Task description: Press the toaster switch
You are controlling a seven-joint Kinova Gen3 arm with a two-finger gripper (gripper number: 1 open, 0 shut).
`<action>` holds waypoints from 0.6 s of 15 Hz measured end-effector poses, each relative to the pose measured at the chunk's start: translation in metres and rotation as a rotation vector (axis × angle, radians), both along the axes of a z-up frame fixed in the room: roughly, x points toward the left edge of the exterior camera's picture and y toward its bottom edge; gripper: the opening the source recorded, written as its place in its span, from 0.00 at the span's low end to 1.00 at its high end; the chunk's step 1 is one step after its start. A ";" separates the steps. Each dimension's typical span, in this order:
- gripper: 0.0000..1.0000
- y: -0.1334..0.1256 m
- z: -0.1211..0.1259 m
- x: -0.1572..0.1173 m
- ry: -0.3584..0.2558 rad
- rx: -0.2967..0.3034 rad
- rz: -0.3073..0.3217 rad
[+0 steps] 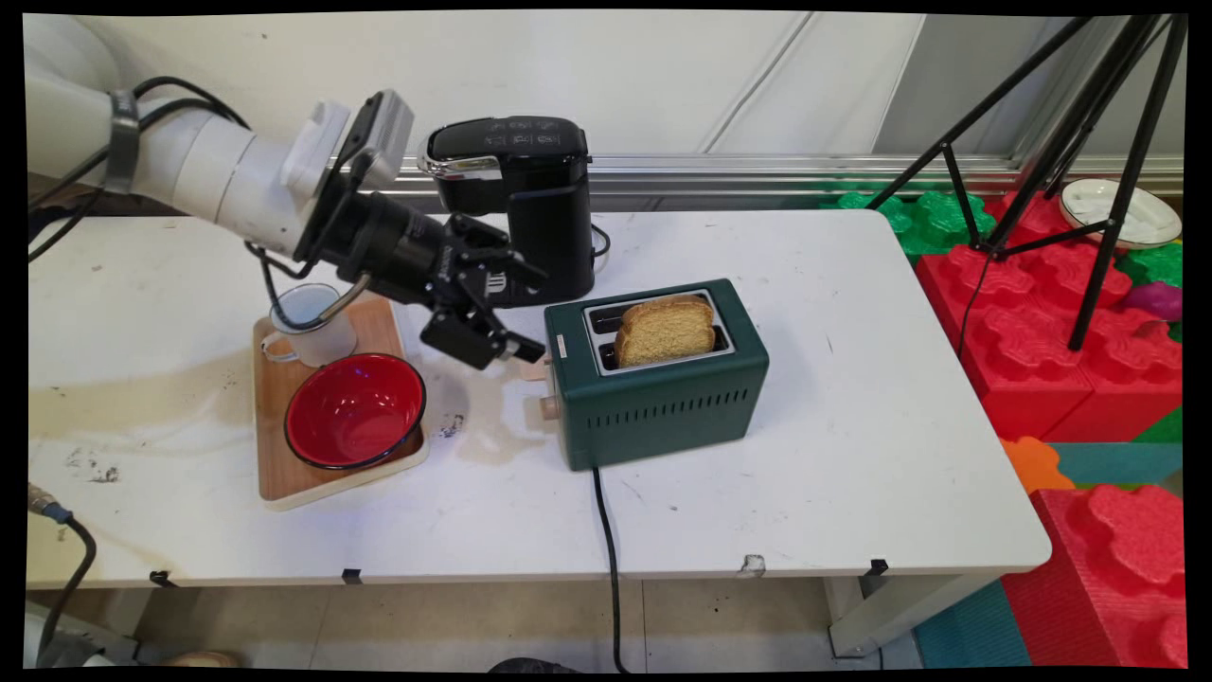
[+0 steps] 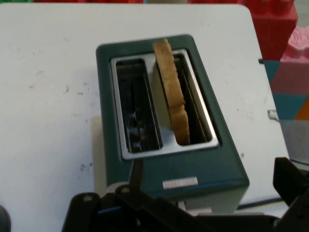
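Gripper at toaster's lever end, bread up in one slot

Toaster [image 1: 663,398] sat mid-table w/ a bread slice [image 1: 665,330] standing in the near slot – far slot empty. Gripper [image 1: 532,311] hung just beside its left end, fingers spread wide & holding nothing. Behind: black coffee machine [image 1: 530,204]. Left: wooden tray [image 1: 327,464] w/ red bowl [image 1: 355,410] & white mug [image 1: 308,327] – all on white table [image 1: 852,455].

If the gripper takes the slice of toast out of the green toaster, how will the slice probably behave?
The toast stands upright in one slot of the toaster, keeping its shape, so it is probably stiff. Its browned, dry look suggests it is light and may crumble under a hard squeeze. Its rough crust should give grip rather than slip.
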State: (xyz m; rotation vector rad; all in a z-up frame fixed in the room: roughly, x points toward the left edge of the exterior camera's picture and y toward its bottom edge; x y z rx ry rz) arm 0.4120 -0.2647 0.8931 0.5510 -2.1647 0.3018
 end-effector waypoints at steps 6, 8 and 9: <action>0.00 0.013 -0.006 0.016 -0.036 0.006 -0.008; 0.00 0.015 -0.007 0.019 -0.041 0.006 -0.009; 0.00 0.016 -0.007 0.020 -0.043 0.006 -0.009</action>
